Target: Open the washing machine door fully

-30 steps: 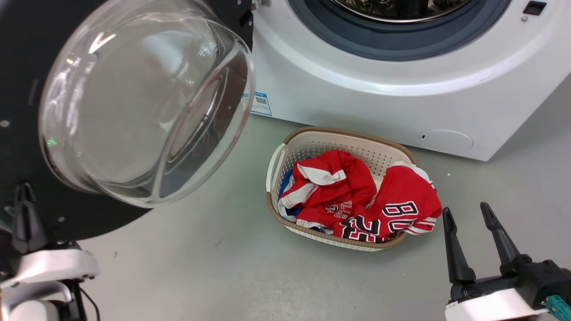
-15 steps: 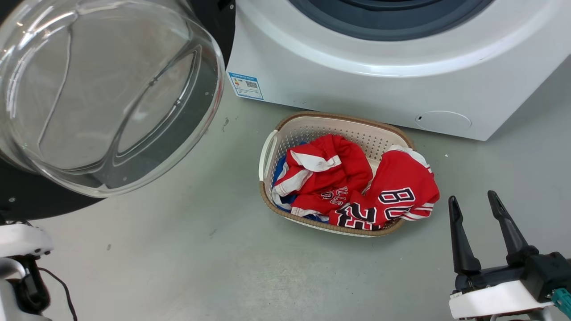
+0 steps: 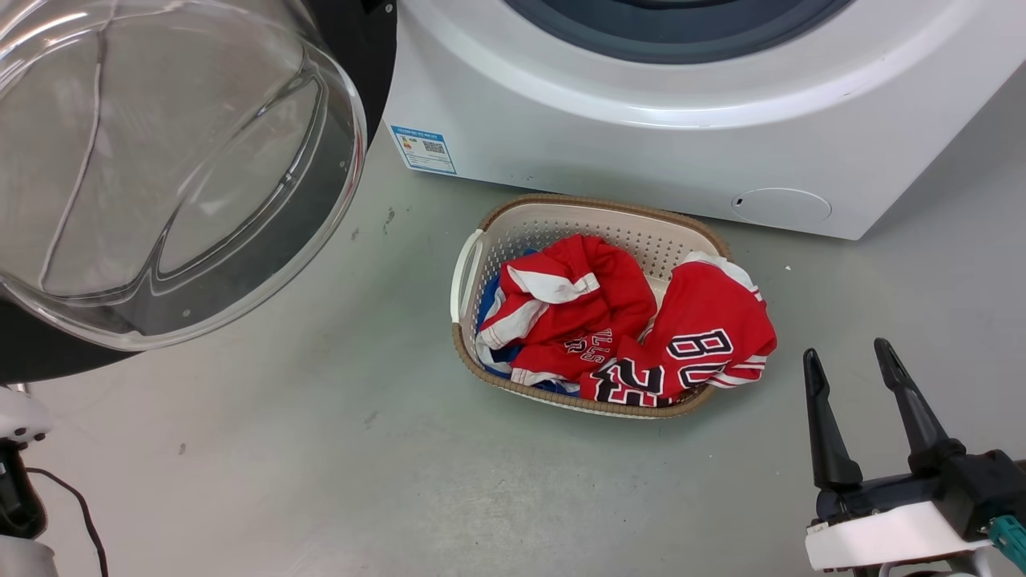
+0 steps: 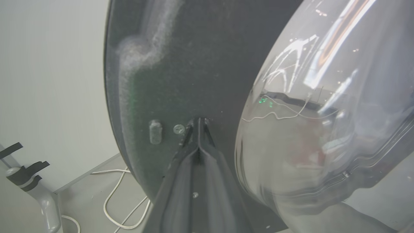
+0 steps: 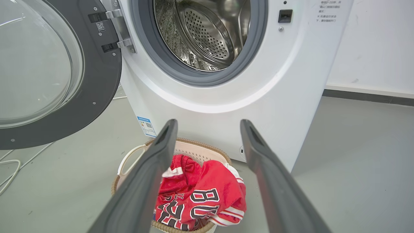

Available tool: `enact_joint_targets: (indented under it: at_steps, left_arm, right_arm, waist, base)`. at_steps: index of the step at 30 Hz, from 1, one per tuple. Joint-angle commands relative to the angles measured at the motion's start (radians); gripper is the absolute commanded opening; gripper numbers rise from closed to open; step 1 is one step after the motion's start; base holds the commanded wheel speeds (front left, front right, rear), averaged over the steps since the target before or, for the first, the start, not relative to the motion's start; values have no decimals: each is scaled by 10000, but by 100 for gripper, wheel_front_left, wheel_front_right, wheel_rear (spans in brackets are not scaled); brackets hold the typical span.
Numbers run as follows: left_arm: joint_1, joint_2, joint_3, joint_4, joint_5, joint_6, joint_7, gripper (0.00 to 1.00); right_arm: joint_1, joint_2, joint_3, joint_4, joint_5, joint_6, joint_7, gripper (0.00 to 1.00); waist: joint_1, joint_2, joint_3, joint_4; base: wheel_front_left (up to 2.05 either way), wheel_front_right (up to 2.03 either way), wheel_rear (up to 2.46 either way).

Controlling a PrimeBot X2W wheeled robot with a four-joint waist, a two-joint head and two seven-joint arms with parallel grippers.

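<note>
The washing machine door stands swung out to the left of the washing machine, its clear glass bowl bulging toward me from the black disc. From the right wrist, the door hangs on its hinges beside the bare steel drum. My left gripper is shut with nothing between its fingers, and its tips rest against the door's black inner face next to the bowl. My right gripper is open and apart from everything, low on the right over the floor.
A cream laundry basket with red jerseys sits on the grey floor just in front of the machine. White cables trail on the floor beyond the door. A grey stand is by the wall.
The head camera has shifted, moving the whole picture. The door has swung farther left, away from the machine's front. My left gripper's fingers have left the head view; the right gripper holds its pose.
</note>
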Motion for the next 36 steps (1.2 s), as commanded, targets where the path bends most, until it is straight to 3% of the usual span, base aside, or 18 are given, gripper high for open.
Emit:
enact_joint_targets:
  at_steps: [1,14,29,30,31,32,36]
  left_arm:
    - [-244,109,126,76,95,-73,24,0]
    - [212,-199,218,-143,858,-526,24,0]
    - [2403,-1299,-512,-2566,1586,-783,25,0]
    - [2585,-1402,-611,-2680,1586,-802,25,8]
    - [2720,-1459,-713,-2846,1604,-809,25,48]
    - [2851,-1477,-841,-3040,1660,-828,23,100]
    - [3436,-1802,-1313,-3651,1804,-830,25,100]
  right_arm:
    - [-172,22,17,1,-30,-3,-21,100]
    - [84,23,22,189,198,-3,-21,100]
    - [727,23,80,330,770,-3,-21,100]
    - [783,23,61,335,790,-3,-21,100]
    - [839,23,44,328,806,-3,-21,100]
    - [895,23,45,324,822,-3,-21,100]
    - [1050,23,2,300,850,-3,-21,100]
  waist:
    - [-1,0,-2,-23]
    - [-1,0,-674,-103]
    - [-1,0,-2447,-234]
    - [-1,0,-2551,-237]
    - [-1,0,-2635,-245]
    - [-1,0,-2712,-261]
    - [-1,0,-2954,-310]
  base:
    - [0,0,0]
    - [0,0,0]
    - [0,0,0]
    - [0,0,0]
    - [0,0,0]
    - [0,0,0]
    - [0,0,0]
